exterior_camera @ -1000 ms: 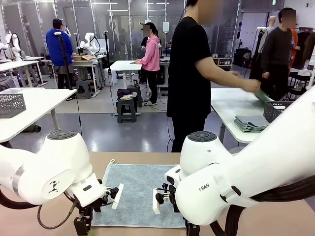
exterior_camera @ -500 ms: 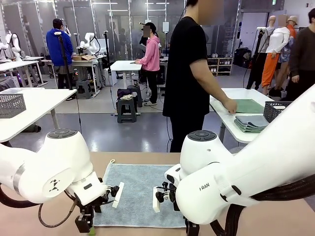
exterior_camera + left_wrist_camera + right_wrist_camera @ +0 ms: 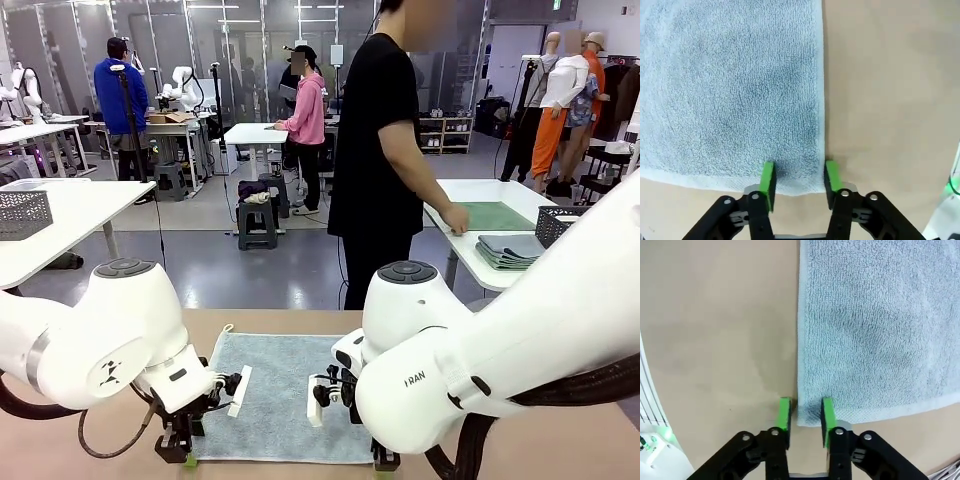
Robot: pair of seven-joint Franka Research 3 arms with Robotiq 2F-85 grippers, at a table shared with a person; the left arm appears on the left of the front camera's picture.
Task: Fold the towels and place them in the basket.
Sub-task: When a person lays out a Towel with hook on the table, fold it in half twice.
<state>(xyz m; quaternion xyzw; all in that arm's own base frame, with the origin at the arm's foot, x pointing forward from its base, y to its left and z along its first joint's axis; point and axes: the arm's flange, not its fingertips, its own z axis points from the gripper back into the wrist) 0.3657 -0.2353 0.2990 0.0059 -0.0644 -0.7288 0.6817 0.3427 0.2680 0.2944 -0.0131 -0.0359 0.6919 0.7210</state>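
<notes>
- A light blue towel (image 3: 280, 390) is spread flat on the counter (image 3: 890, 100).
- One near corner is between the closing jaws of the left gripper (image 3: 799, 169).
- The other is likewise between those of the right gripper (image 3: 806, 404).

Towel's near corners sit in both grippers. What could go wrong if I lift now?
1. The right gripper is closing on only the very corner of the light blue towel, with one pad just outside the hem over the bare table. The hem could slip out on lifting.
2. The left gripper takes in more cloth at its corner. Unequal holds might skew the fold.
</notes>
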